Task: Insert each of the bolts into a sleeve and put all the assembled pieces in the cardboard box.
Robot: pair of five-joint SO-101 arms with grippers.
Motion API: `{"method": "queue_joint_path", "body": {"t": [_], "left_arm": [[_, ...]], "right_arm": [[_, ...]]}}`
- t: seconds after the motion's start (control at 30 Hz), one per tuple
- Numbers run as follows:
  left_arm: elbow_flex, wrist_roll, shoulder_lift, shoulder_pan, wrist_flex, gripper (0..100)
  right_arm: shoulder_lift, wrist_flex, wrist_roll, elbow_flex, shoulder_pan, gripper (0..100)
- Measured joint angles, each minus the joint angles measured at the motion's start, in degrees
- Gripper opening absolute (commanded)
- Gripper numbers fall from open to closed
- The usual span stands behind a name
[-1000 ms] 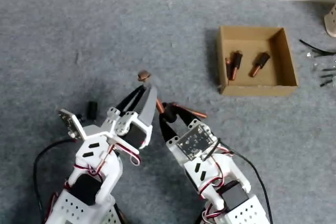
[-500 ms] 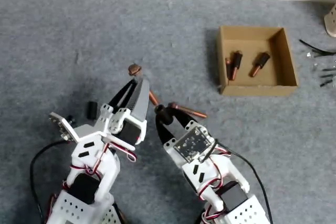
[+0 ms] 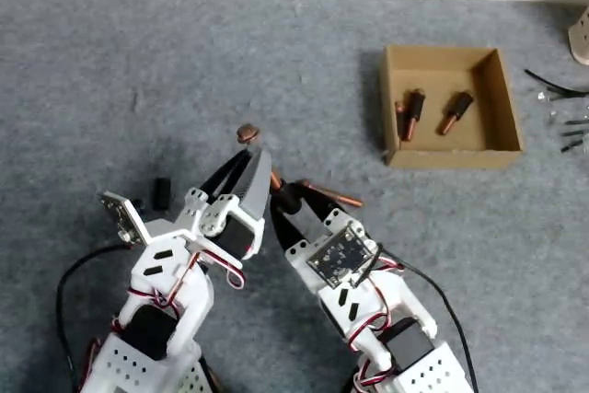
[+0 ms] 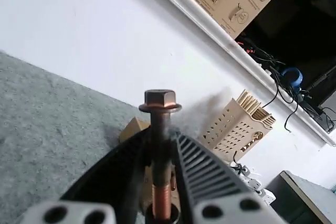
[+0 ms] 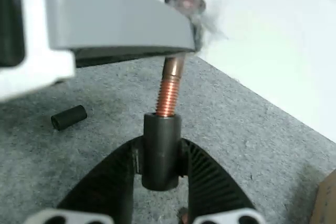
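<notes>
cardboard box (image 3: 448,160) holds bolts in sleeves (image 3: 456,112); left jaws pinch a bolt (image 4: 160,129), right jaws pinch a sleeve (image 5: 161,150).

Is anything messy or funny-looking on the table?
Nothing looks broken or spilled. One spare bolt lies loose on the grey mat beside the right gripper, and one spare sleeve lies alone beside the left arm. Some loose wires are scattered right of the cardboard box.

The high camera looks down over the whole table (image 3: 110,62) from afar, while each wrist camera sits close behind its own jaws, facing out toward the wall (image 4: 79,24); all three share the bolt (image 3: 247,133).
</notes>
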Motion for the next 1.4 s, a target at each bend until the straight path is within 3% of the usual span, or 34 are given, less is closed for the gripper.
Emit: {"method": "queue_joint_path", "body": {"t": [0.17, 0.4, 0.47, 0.63, 0.7, 0.87, 1.0, 1.13, 1.4], "left_arm": [[0.00, -0.88, -0.09, 4.57, 4.57, 1], [0.26, -10.73, -0.79, 13.80, 11.60, 2], [0.26, -11.16, -0.79, 13.80, 11.69, 10], [0.18, -11.16, -0.79, 12.48, 11.87, 47], [0.18, -11.16, -0.79, 13.19, 13.45, 52], [0.09, -11.43, -0.88, 13.01, 14.42, 44], [0.09, -8.35, 0.09, 6.95, 10.20, 38], [0.09, -2.20, -0.09, 0.09, 7.12, 38], [0.09, -1.67, -0.09, -8.09, 4.31, 37]], "right_arm": [[0.09, 0.09, 0.00, 0.00, 1.41, 0.4], [0.18, 0.18, 0.00, 0.00, 3.16, 0.4], [0.18, 0.18, 0.00, 0.00, 3.25, 0.4], [0.18, 0.18, 0.00, 0.00, 3.25, 0.4], [0.26, 0.18, 0.00, 0.00, 3.25, 0.4], [0.26, 0.26, 0.00, 0.09, 4.66, 0.4], [0.00, -0.09, -0.09, 0.18, 6.68, 0.4], [0.09, -0.26, -0.09, 0.18, 7.03, 0.4], [0.09, -6.15, -0.09, 0.26, 8.62, 0.4]]}}
